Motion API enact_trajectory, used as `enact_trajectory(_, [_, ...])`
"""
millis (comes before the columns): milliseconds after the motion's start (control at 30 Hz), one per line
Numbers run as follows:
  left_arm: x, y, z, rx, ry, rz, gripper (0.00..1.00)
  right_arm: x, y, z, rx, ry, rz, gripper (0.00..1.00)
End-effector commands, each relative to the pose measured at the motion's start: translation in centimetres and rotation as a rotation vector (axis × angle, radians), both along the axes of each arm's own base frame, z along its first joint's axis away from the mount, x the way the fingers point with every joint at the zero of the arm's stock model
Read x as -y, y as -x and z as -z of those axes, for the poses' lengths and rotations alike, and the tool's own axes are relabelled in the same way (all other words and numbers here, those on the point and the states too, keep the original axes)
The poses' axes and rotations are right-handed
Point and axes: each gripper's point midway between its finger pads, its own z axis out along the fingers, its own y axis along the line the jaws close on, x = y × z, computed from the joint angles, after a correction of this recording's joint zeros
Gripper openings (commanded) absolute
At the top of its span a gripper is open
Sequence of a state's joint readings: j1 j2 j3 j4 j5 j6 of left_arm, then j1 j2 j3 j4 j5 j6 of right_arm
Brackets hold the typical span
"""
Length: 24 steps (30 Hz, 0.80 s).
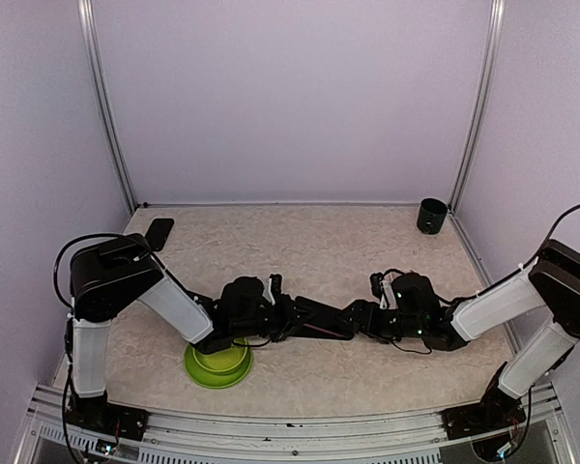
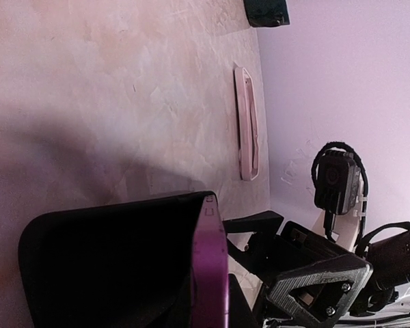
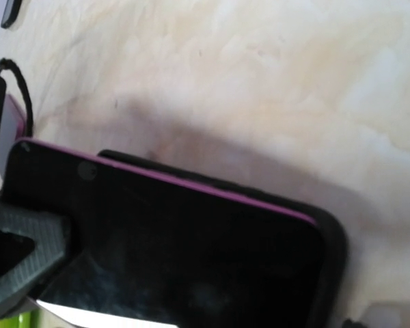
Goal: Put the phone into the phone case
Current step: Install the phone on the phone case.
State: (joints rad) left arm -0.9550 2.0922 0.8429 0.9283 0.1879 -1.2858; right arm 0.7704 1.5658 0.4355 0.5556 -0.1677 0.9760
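The left gripper point(image 1: 282, 317) has its jaws pinched tight on one end of the purple-edged phone point(image 1: 321, 329), while the right gripper point(image 1: 365, 317) has jaws set wide at the other end, grip unclear, and the black phone case point(image 3: 331, 263) wraps that end, mid-table point(image 1: 319, 242).

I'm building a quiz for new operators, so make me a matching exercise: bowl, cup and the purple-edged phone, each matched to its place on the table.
Things:
1. green bowl
2. black cup
3. purple-edged phone

Places:
A. far right corner of the table
B. middle
C. near left

Pairs: 1-C; 2-A; 3-B
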Motion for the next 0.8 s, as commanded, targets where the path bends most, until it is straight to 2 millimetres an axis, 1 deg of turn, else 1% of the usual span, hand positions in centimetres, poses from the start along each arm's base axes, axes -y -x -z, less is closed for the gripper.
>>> enact_trajectory(0, [-0.6, 1.1, -0.2, 0.022, 0.007, 0.058, 0.00, 1.3, 0.1, -0.2, -0.008, 0.040, 0.005, 0.86])
enact_trajectory(133, [-0.3, 1.3, -1.9, 0.060, 0.042, 0.077, 0.00, 2.2, -0.3, -0.5, 0.000, 0.044, 0.023, 0.86])
enact_trajectory(267, [-0.1, 1.5, -3.5, 0.096, 0.096, 0.090, 0.00, 2.3, -0.2, -0.4, -0.007, 0.040, 0.021, 0.86])
enact_trajectory(500, [0.2, 1.9, -5.5, 0.129, 0.165, 0.118, 0.00, 1.5, 0.1, -0.3, -0.014, 0.005, -0.018, 0.86])
enact_trajectory(700, [0.3, 2.0, -7.7, 0.176, 0.208, 0.131, 0.00, 0.7, 0.4, -1.4, 0.009, -0.048, -0.069, 0.86])
enact_trajectory(767, [0.3, 2.1, -8.1, 0.184, 0.215, 0.133, 0.00, 0.4, 0.5, -1.9, 0.021, -0.070, -0.091, 0.86])
